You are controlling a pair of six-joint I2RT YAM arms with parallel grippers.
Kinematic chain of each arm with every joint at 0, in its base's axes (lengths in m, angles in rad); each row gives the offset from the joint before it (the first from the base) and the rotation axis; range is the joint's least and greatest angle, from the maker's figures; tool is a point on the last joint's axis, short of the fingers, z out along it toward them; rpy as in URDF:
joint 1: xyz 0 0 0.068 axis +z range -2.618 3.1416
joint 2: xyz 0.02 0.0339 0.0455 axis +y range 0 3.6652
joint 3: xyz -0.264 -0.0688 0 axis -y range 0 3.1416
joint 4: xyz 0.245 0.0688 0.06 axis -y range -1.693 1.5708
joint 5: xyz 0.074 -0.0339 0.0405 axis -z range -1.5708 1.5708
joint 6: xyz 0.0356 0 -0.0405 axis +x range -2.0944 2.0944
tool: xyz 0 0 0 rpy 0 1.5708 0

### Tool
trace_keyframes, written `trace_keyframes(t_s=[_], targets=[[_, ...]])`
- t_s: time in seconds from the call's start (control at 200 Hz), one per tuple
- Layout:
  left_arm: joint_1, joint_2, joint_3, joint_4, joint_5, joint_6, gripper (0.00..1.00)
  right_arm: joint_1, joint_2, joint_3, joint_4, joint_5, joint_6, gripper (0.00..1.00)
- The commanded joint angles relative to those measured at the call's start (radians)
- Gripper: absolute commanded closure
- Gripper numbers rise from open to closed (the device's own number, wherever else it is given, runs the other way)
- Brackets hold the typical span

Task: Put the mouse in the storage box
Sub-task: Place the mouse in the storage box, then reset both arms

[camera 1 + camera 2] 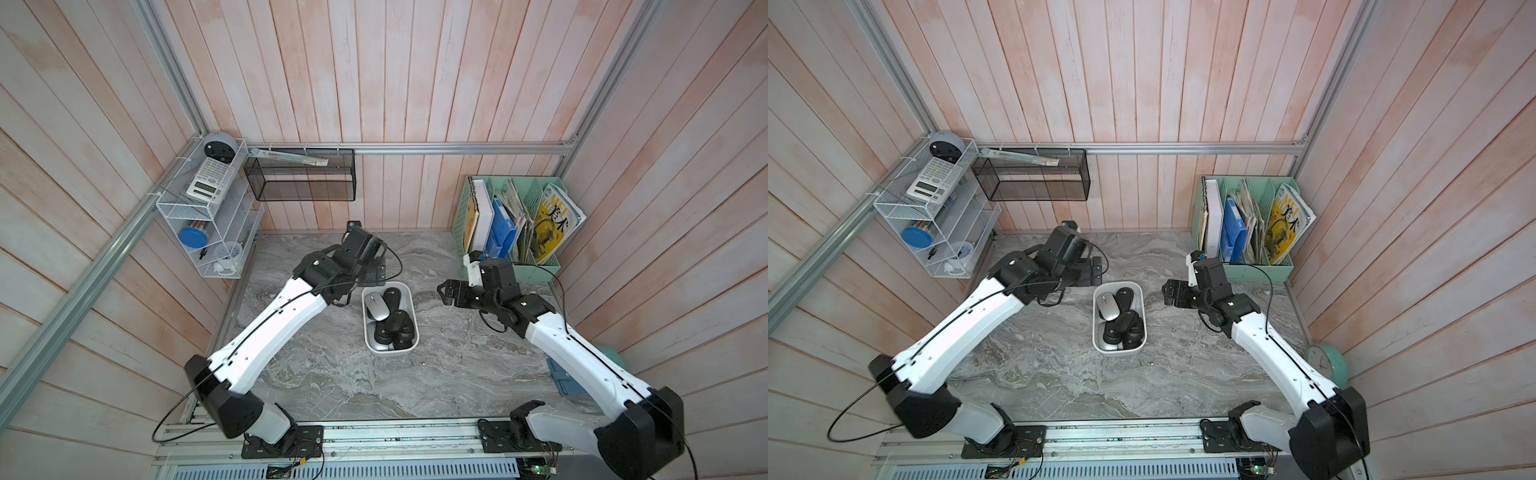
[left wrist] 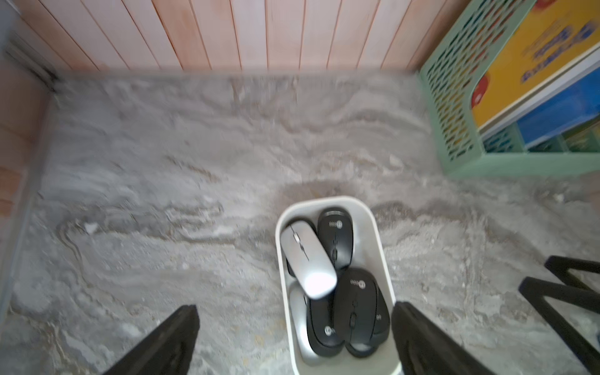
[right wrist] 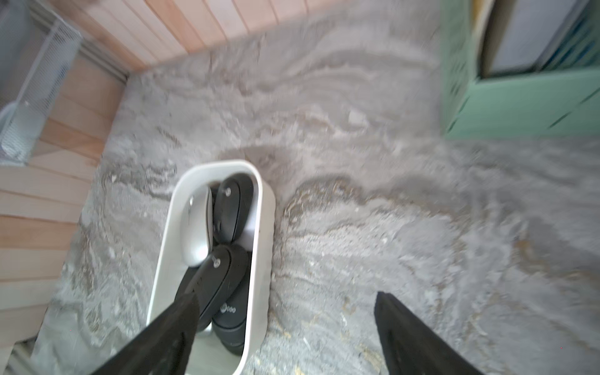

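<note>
The white storage box (image 1: 389, 353) (image 1: 1119, 353) stands in the middle of the marble table. Several mice fill it: a silver mouse (image 1: 375, 305) (image 2: 306, 259) lies on top of black mice (image 2: 357, 302) (image 3: 233, 207). Every mouse I see is inside the box. My left gripper (image 1: 374, 274) (image 2: 295, 310) hangs open by the box's far left corner and holds nothing. My right gripper (image 1: 444, 293) (image 3: 288, 296) hangs open just right of the box, both fingers clear of its rim (image 3: 224, 164), also holding nothing.
A mint-green file holder (image 1: 511, 224) with books stands at the back right. A black wire-mesh basket (image 1: 301, 176) hangs on the back wall and a white wire rack (image 1: 208, 216) on the left wall. A teal clock (image 1: 1325, 361) sits by the right wall.
</note>
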Motion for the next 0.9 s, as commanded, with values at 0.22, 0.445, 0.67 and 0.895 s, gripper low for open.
trace_keyframes(t_s=[0.22,0.445,0.67,0.895], targets=[[0.011,-0.449,-0.670,0.744,-0.364,0.167,0.00,-0.032,-0.139,0.007,0.074,0.508,-0.133,0.02],[0.132,-0.446,-0.804,0.748,-0.396,0.206,0.00,-0.031,-0.053,-0.045,0.062,0.593,-0.058,0.02],[0.522,-0.537,-1.109,1.108,0.055,0.205,0.00,-0.031,0.020,-0.122,0.151,0.534,-0.183,0.02],[0.700,-0.311,-1.265,1.535,0.107,0.320,0.00,-0.032,0.021,-0.238,0.306,0.351,-0.397,0.02]])
